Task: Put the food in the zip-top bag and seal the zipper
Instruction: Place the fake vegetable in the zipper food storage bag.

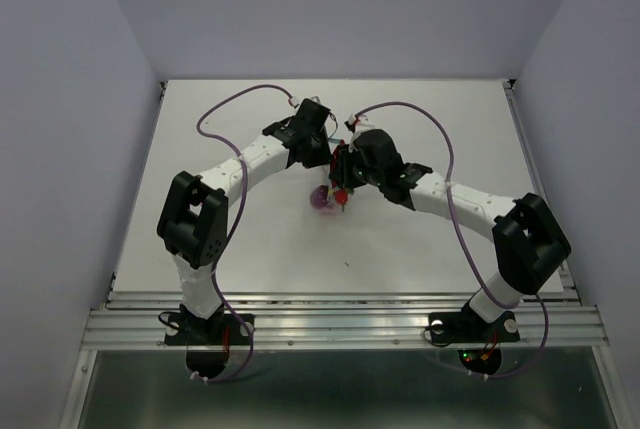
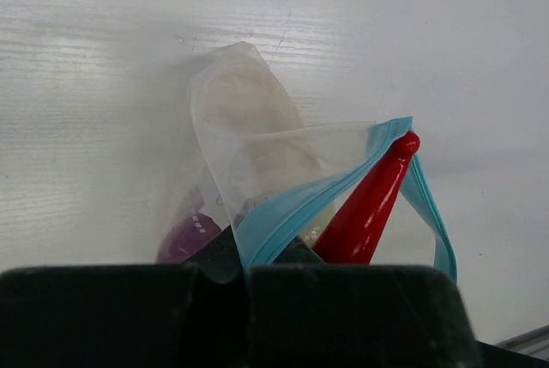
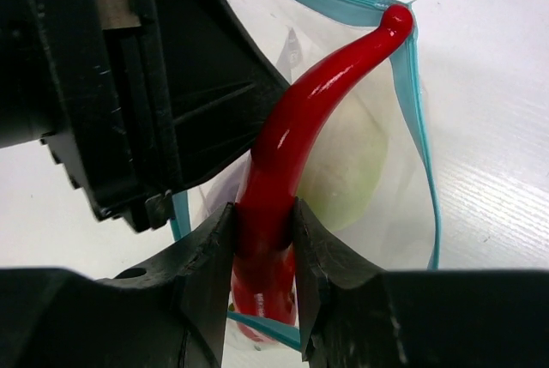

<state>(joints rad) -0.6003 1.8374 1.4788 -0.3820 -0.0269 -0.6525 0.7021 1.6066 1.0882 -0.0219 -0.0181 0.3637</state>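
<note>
The clear zip-top bag [image 2: 225, 104] is held up over the white table, its mouth open. My left gripper [image 2: 244, 252] is shut on the light blue zipper [image 2: 292, 209] at one lip of the mouth. The white radish [image 2: 257, 132] and the dark purple ball [image 2: 184, 239] lie inside the bag. My right gripper [image 3: 264, 231] is shut on the curved red chili [image 3: 300, 128], whose tip reaches the zipper [image 3: 420, 128] at the mouth's far corner, above the radish [image 3: 347, 171]. In the top view both grippers [image 1: 322, 154] [image 1: 342, 184] meet at the table's middle, the ball [image 1: 322, 199] below them.
The white table [image 1: 250, 249] has a metal rail [image 1: 340, 324] along its near edge and grey walls on three sides. Purple cables [image 1: 230, 109] loop over both arms. The left gripper's black body [image 3: 171, 85] is close beside the chili in the right wrist view.
</note>
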